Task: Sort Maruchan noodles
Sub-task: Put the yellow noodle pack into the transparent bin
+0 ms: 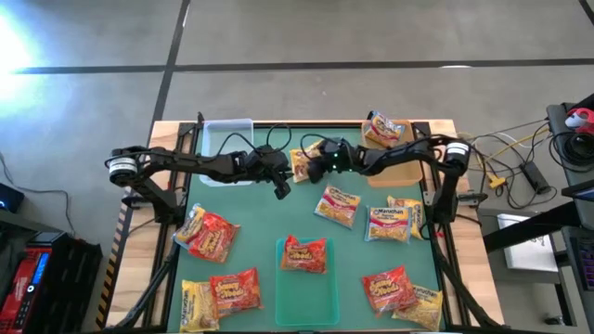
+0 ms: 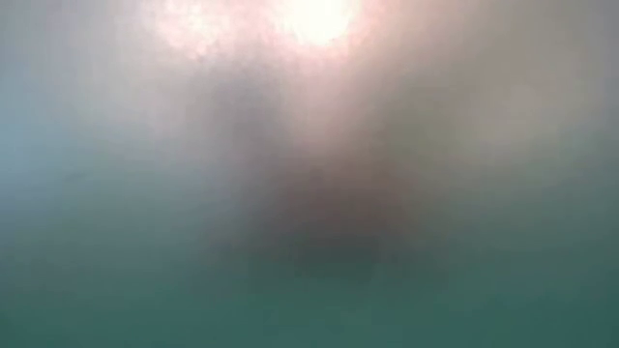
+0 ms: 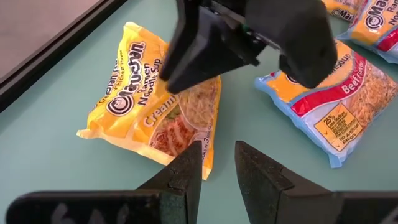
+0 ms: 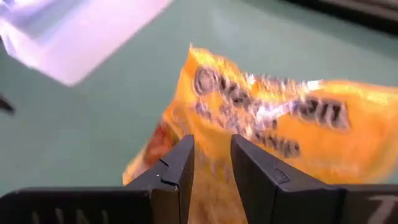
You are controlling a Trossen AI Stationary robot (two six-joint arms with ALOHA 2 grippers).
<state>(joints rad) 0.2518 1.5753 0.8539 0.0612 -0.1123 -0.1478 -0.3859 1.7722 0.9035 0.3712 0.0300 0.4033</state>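
The right gripper (image 4: 211, 180) shows its two dark fingers close together, with only a narrow gap between them. That gap is filled by a yellow packet (image 4: 280, 124) of Maruchan noodles, which the fingers have not yet pinched. From above, this packet (image 1: 300, 165) sits toward the back middle of the green mat (image 1: 260, 223), just off the tip of the right arm, which reaches in from the right side. The left gripper (image 3: 217, 174) is just beside it, aimed at the same packet. Its fingers are slightly apart with only bare mat between them, and they hold nothing. A beef packet (image 3: 336, 99) with blue edges lies flat close by, on the front side of the right gripper. A clear tray (image 1: 227, 139) stands at the back left, and a brown tray (image 1: 394, 167) at the back right has another packet (image 1: 385, 128) at its rear edge. A red packet (image 1: 303, 253) rests on a green tray (image 1: 306, 297) at the front middle. More red and yellow packets lie scattered along both front corners. The low view gives only a haze.
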